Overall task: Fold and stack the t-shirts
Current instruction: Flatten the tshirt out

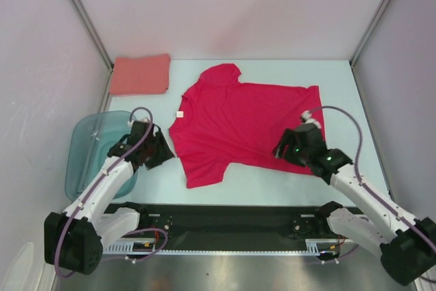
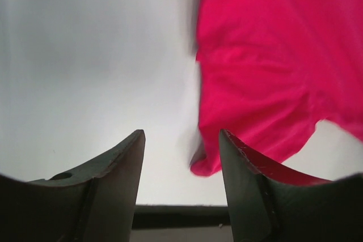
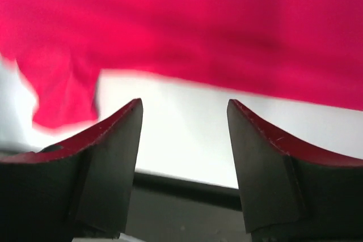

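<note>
1. At mid-table, the crimson t-shirt lies spread flat, unfolded. A clean fold likely needs both arms pinching matching edges and lifting together.
2. At the far left corner, the salmon t-shirt sits folded, probably the stack's base.
3. The left gripper and right gripper stand jaws apart and empty, beside the crimson cloth.

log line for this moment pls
red shirt: spread out, unfolded | pink shirt: folded, far left | left gripper: open, empty, beside red shirt | right gripper: open, empty, at red shirt's near edge
</note>
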You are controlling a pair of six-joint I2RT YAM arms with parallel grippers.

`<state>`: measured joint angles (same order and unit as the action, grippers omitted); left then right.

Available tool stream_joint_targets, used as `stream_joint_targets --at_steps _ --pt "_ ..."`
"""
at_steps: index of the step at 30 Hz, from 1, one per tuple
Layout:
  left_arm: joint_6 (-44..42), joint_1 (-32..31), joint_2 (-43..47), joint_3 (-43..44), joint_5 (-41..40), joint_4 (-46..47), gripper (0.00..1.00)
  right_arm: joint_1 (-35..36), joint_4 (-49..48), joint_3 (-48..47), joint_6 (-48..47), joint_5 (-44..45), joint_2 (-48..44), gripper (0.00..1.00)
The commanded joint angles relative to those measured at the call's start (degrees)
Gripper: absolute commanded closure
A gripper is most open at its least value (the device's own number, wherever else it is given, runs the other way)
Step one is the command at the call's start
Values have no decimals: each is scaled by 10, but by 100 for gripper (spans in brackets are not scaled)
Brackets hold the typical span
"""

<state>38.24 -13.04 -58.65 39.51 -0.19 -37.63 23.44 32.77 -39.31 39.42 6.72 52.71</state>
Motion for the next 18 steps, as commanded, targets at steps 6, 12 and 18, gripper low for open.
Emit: stream_joint_targets --at_steps 6,12,18 --pt "102 -116 57 -62 40 -14 34 262 -321 68 35 -91 158 32" --pt "162 -177 50 -111 22 -3 41 332 -425 36 45 -103 298 34" --pt "159 -197 35 -125 18 44 43 345 -469 35 58 -115 352 42"
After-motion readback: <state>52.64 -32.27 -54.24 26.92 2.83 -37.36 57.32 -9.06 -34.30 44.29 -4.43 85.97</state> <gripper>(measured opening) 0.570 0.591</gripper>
